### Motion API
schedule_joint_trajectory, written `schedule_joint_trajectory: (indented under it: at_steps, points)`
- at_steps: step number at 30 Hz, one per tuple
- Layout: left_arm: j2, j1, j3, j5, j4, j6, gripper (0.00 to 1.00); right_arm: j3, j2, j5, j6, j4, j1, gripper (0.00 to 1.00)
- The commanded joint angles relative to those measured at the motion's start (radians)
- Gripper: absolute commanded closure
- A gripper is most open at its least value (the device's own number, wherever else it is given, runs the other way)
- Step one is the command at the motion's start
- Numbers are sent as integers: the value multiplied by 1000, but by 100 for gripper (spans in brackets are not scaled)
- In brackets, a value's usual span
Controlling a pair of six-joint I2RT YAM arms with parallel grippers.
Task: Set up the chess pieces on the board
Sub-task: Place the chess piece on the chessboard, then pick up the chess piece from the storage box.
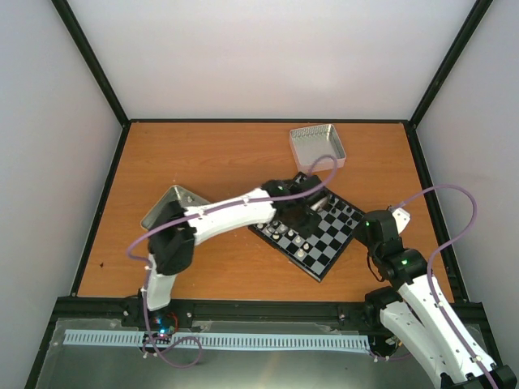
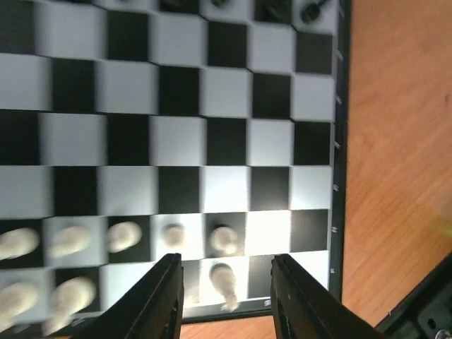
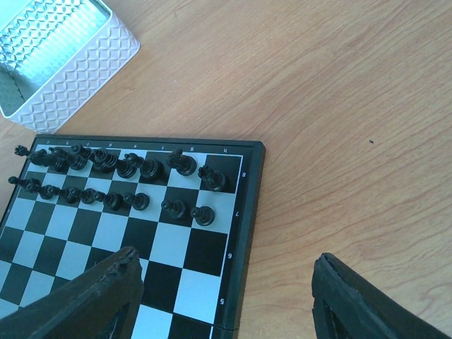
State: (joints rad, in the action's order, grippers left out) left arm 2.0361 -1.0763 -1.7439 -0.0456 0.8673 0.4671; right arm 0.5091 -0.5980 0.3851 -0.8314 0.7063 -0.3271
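Observation:
The board (image 1: 336,237) lies tilted in the middle of the table. Cream-white chess pieces (image 1: 289,236) stand in two rows along its left side; in the left wrist view they are blurred (image 2: 70,240). My left gripper (image 1: 303,209) hovers over the board (image 2: 226,92), open, its fingertips (image 2: 167,296) on either side of a cream piece (image 2: 224,281) on the edge row without touching it. My right gripper (image 1: 395,219) is open and empty above the board's right edge (image 3: 248,233). Black chessmen (image 3: 120,185) fill two rows on the far side.
A silver metal tray (image 1: 318,147) stands behind the board, shown white-walled in the right wrist view (image 3: 63,63). Another silver tray (image 1: 169,207) lies at the left, partly under my left arm. Bare orange table (image 3: 353,141) lies right of the board.

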Motion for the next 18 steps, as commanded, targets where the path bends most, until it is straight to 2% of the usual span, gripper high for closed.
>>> schedule_joint_trajectory:
  at_steps: [1, 6, 10, 12, 18]
  points:
    - [-165, 113, 104, 160, -22, 86, 64, -7, 4, 14, 0, -11, -3, 34]
    - [-345, 294, 317, 270, -74, 161, 63, -5, 3, 15, 4, -10, -3, 34]
    - [-501, 448, 480, 310, -119, 208, 54, -5, 2, 16, 3, -11, -2, 34]
    - [-568, 523, 566, 312, -158, 220, 54, -8, 0, 16, 2, -13, -2, 34]
    - [-676, 701, 775, 261, -309, 203, 61, -5, -19, 14, 9, -22, -3, 34]
